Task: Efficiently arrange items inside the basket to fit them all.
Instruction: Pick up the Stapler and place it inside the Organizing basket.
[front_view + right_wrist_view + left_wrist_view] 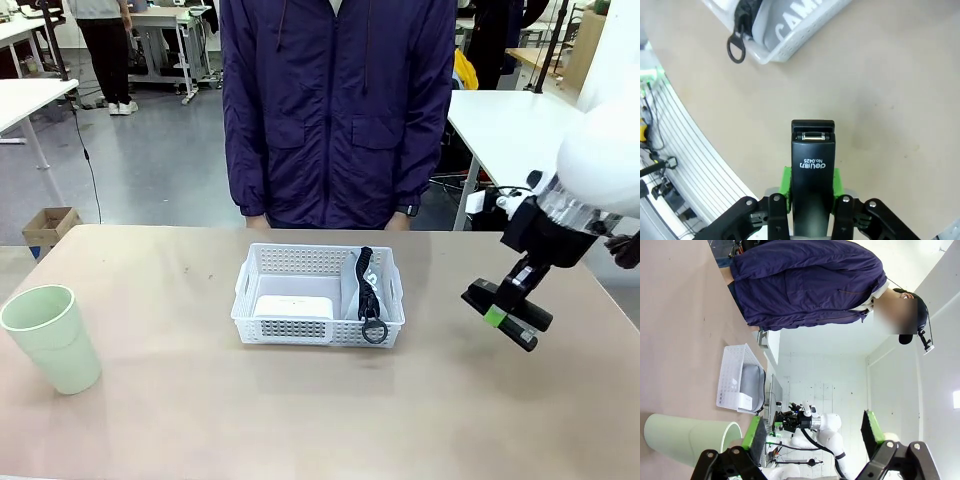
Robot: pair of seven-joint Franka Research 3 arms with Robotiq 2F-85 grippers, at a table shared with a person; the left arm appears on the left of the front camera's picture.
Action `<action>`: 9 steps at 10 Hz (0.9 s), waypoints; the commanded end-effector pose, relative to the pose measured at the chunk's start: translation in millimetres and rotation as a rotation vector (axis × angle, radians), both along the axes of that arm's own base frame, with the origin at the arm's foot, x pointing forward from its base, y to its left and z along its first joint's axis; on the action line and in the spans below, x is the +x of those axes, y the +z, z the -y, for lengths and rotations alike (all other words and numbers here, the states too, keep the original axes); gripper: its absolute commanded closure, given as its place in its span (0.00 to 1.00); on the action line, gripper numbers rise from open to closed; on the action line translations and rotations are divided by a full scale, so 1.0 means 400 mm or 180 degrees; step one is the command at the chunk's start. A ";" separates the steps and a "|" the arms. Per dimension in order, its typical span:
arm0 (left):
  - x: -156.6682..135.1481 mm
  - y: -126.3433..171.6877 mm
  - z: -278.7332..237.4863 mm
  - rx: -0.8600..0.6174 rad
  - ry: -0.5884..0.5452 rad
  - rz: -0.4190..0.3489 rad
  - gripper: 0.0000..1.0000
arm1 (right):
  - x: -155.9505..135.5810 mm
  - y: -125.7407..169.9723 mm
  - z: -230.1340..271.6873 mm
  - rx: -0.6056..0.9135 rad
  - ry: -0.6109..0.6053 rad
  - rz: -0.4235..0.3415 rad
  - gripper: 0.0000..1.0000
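Tightly, right hand (811, 187) grips the black stapler (812, 150) (near the basket (300, 328)).

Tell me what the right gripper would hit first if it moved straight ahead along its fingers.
Probably the bare table, with the held stapler touching first; the basket lies further on, though depth is unclear.

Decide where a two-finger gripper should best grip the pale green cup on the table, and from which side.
Grip the pale green cup at its rim from above, one finger inside the wall and one outside. It stands upright with its open mouth up, so the thin wall is free to pinch; its round body looks wide for a side grasp.
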State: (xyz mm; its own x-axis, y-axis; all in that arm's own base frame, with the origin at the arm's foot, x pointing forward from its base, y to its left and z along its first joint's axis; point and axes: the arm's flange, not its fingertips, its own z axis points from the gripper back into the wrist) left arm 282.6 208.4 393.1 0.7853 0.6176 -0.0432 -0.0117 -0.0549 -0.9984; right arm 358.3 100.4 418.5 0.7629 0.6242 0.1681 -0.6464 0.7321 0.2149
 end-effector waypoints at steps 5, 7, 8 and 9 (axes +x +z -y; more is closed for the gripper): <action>-0.006 0.003 0.007 -0.0008 -0.0004 0.0062 0.00 | -0.004 -0.006 -0.012 -0.0041 0.0063 -0.0015 0.63; -0.006 0.003 0.007 -0.0008 -0.0004 0.0062 0.00 | 0.014 0.069 -0.138 -0.0395 0.0129 0.0611 0.63; -0.006 0.003 0.007 -0.0008 -0.0004 0.0062 0.00 | 0.029 0.134 -0.241 -0.0503 0.0376 0.0847 0.63; -0.006 0.003 0.007 -0.0008 -0.0004 0.0062 0.00 | 0.050 0.179 -0.350 -0.0624 0.0426 0.0940 0.63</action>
State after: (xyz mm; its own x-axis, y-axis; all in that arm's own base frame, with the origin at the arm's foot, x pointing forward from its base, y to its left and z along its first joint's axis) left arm 282.6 208.3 393.0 0.7853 0.6176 -0.0435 -0.0120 -0.0551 -0.9984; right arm 358.5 203.4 476.2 0.6062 0.7551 0.2496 -0.7695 0.6362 -0.0556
